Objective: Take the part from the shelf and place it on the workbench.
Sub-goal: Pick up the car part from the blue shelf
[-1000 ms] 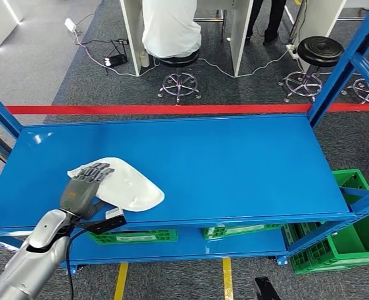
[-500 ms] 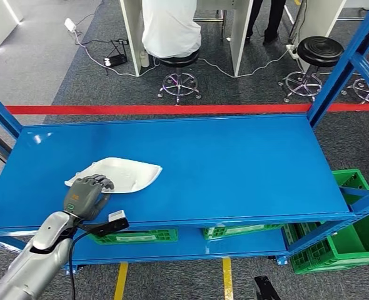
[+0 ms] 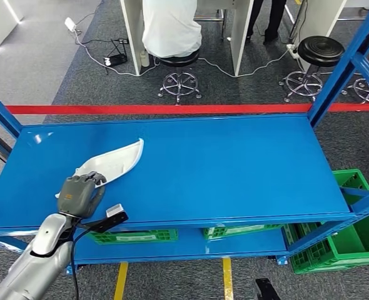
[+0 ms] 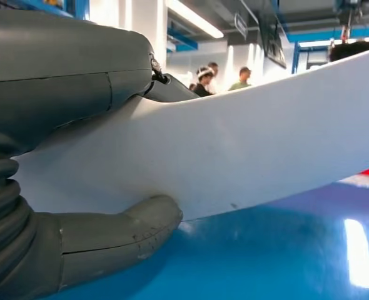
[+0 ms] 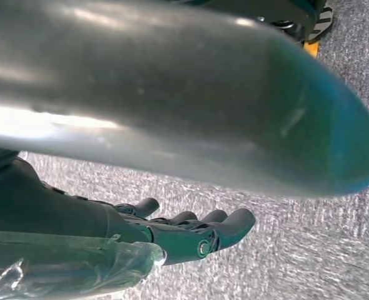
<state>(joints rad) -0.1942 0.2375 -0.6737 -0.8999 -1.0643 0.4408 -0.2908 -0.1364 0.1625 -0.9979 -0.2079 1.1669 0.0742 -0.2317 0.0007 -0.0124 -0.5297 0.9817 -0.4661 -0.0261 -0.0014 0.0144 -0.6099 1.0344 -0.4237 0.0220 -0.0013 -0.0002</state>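
The left hand (image 3: pixel 81 195) grips the near end of the white part (image 3: pixel 112 161), fingers over its top and the thick grey thumb (image 4: pixel 126 231) pressed beneath it, as the left wrist view shows. The part is tilted, its far end raised off the blue shelf (image 3: pixel 211 169) and pointing away toward the red tape line (image 3: pixel 173 109) on the floor; whether its near end rests on the shelf cannot be told. The hand sits near the shelf's front edge on the left side. The right hand (image 5: pixel 192 234) hangs over grey carpet with its fingers stretched out and slightly apart, holding nothing. Below the shelf stand green crates (image 3: pixel 357 240). Beyond the tape, a person in white (image 3: pixel 171 28) sits on a stool (image 3: pixel 179 75)
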